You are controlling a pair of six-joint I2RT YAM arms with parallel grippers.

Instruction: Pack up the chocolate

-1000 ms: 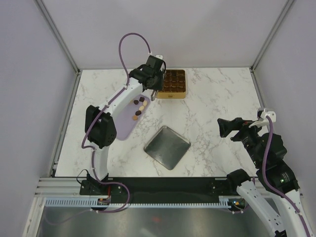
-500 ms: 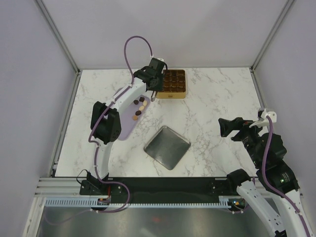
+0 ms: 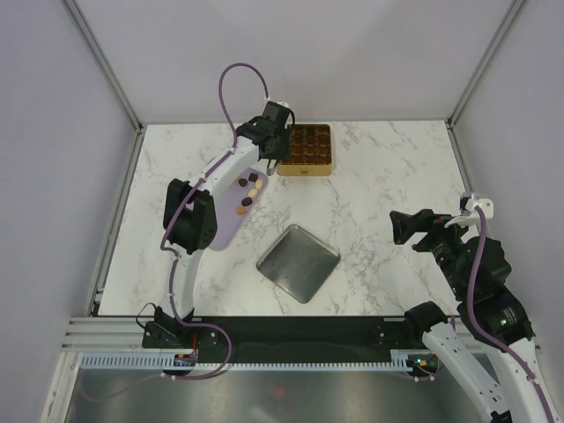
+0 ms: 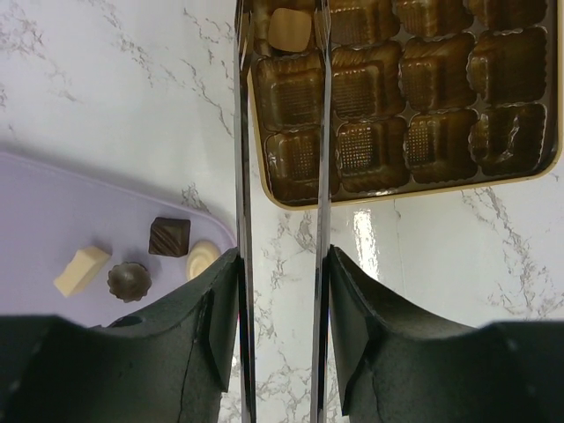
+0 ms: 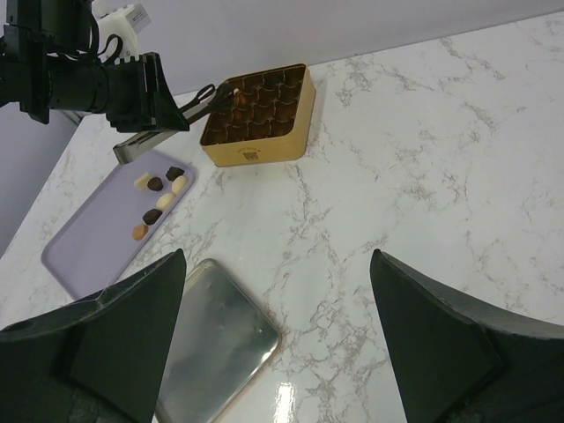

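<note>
My left gripper reaches over the left column of the square gold tin. Its long thin fingers stand slightly apart on either side of a pale tan chocolate that lies in a brown cell. A small gap shows on the piece's left side. The tin also shows in the left wrist view and the right wrist view. Several dark and pale chocolates lie on the lilac board, near its tin end. My right gripper hovers wide open and empty at the right.
A flat metal tray lies tilted at the table's middle front, also in the right wrist view. The marble table is walled on the left, back and right. The left arm stretches over the lilac board.
The left gripper has come down a little over the tin's left column and shifted slightly. The right arm has not moved.
</note>
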